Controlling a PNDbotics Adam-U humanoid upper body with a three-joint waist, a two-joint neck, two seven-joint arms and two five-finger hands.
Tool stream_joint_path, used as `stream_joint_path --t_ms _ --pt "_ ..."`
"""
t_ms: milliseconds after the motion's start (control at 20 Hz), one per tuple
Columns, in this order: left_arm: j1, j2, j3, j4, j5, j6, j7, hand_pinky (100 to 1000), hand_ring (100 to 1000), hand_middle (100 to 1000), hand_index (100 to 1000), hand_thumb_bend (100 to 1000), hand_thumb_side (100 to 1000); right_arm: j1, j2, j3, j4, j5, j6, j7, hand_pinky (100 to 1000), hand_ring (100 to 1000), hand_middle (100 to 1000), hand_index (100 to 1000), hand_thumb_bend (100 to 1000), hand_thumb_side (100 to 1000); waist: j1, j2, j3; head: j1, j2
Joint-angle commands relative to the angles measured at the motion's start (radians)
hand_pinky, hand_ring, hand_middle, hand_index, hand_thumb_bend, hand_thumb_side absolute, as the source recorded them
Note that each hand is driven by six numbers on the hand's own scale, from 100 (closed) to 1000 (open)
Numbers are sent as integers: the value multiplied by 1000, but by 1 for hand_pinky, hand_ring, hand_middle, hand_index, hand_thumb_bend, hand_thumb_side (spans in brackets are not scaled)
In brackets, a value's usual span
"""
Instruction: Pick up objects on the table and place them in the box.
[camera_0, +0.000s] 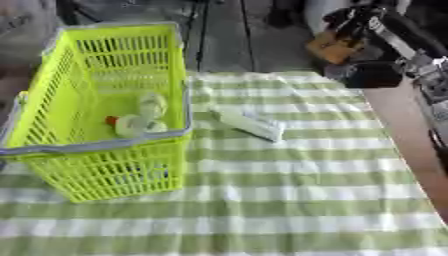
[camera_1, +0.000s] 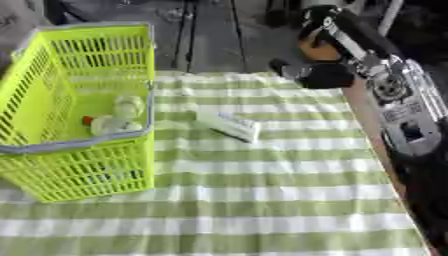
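A lime-green plastic basket (camera_0: 61, 145) with a grey rim stands on the left of the table. Inside lie a pale bottle with a red cap (camera_0: 129, 125) and another pale, rounded thing (camera_0: 152, 105). A white oblong packet (camera_0: 252, 125) lies flat on the green-and-white checked cloth (camera_0: 289, 200), just right of the basket. My right arm comes in from the upper right. Its black hand (camera_1: 322, 76) hangs over the table's far right corner, well apart from the packet. Blur hides how that hand is set. My left hand shows in neither view.
The table's right edge (camera_0: 398, 130) runs along bare brown wood beside the cloth. An orange-brown thing (camera_0: 332, 47) shows beyond the far edge, behind my right arm. Dark floor planks lie past the table.
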Motion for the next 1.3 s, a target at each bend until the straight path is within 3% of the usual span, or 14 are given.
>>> stream_joint_path --t_ms 50,1000,1300 --pt "-7 15 2 -20 0 0 0 717 1000 881 801 260 860 -19 -11 -3 -10 -1 -1 2 599 704 734 873 522 459 2 -16 -1 -2 2" --pt "-9 16 2 -20 1 0 -1 717 1000 881 801 261 860 -16 -11 -2 -8 3 -3 2 599 705 733 872 522 460 3 -17 0 -3 2" --pt "-7 17 -1 -20 2 3 -3 717 1000 881 801 262 862 -65 3 21 66 34 -13 43 603 708 739 872 535 455 2 -21 -1 -7 4"
